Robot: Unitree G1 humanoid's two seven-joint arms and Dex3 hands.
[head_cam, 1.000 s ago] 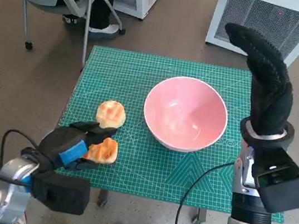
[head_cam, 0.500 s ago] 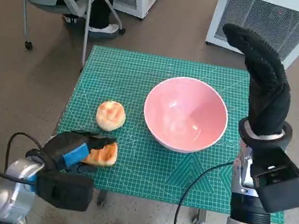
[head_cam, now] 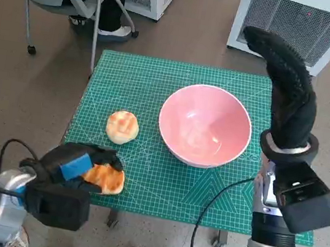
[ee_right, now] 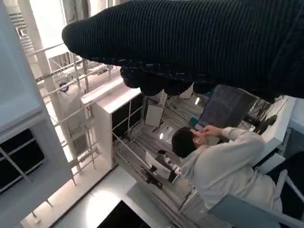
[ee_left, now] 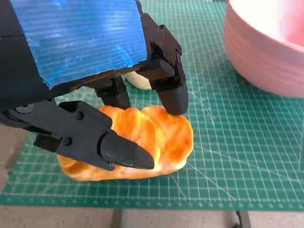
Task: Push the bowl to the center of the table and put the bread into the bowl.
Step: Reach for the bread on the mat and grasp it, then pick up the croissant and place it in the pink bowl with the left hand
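Left hand (head_cam: 78,163) down at the mat's (head_cam: 159,79) near left corner, fingers (ee_left: 171,92) clamped around a golden bread (ee_left: 142,142), thumb on one side, fingers on the other, bread resting on the mat. Second bread (head_cam: 122,126), a round bun, lying free just beyond, between hand and bowl. Pink bowl (head_cam: 205,125) sitting upright right of the mat's middle, nothing visible inside. Right hand (head_cam: 288,92) raised beside the bowl's right rim, gloved fingers stretched out, gripping nothing. In the right wrist view, a seated person (ee_right: 223,164) in a pale top.
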